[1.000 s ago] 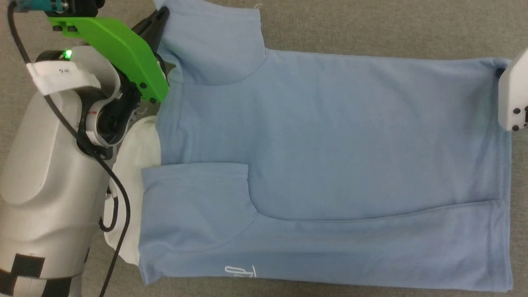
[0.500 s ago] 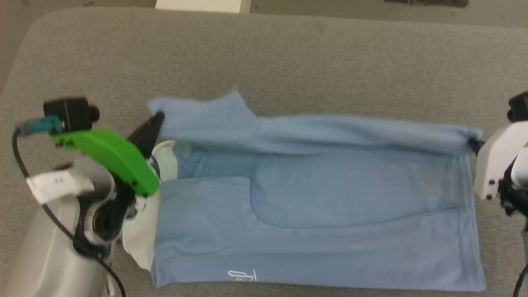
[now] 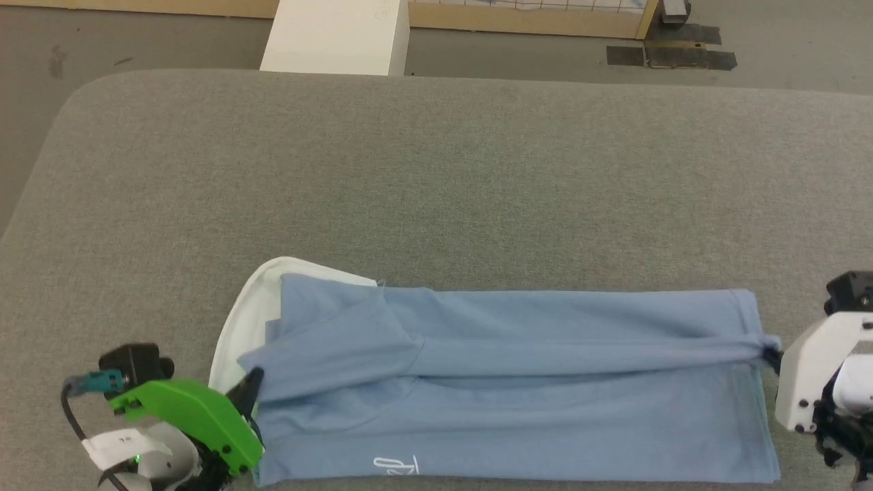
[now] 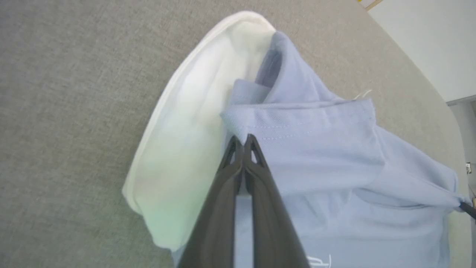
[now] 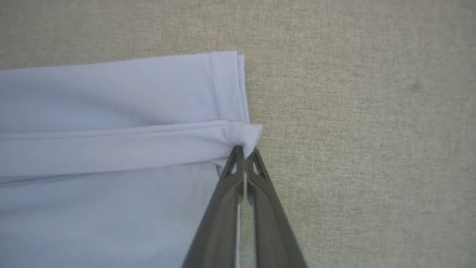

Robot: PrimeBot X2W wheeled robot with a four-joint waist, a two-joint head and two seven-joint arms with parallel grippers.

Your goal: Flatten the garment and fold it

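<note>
The garment [image 3: 518, 395], a light blue polo shirt with a white collar [image 3: 235, 327], lies sideways near the front edge of the grey table [image 3: 436, 191], its far half folded toward me. A white cursive logo [image 3: 399, 466] shows at its near edge. My left gripper [image 3: 251, 383] is shut on the folded layer's sleeve-side corner [image 4: 238, 126] by the collar [image 4: 193, 141]. At the hem end my right gripper [image 3: 769, 354] is shut on the folded layer's corner [image 5: 247, 136]. The held edge runs taut between the two grippers, slightly above the lower layer [image 5: 111, 216].
A white box [image 3: 337, 37] stands on the floor beyond the table's far edge. A wooden-framed panel [image 3: 532, 17] and dark tape patches [image 3: 672, 56] lie farther back. The grey tabletop stretches wide behind the shirt.
Both grippers have drawn the shirt's far edge toward me over the near half. The head camera has tilted up, bringing the table's far edge and floor into view.
</note>
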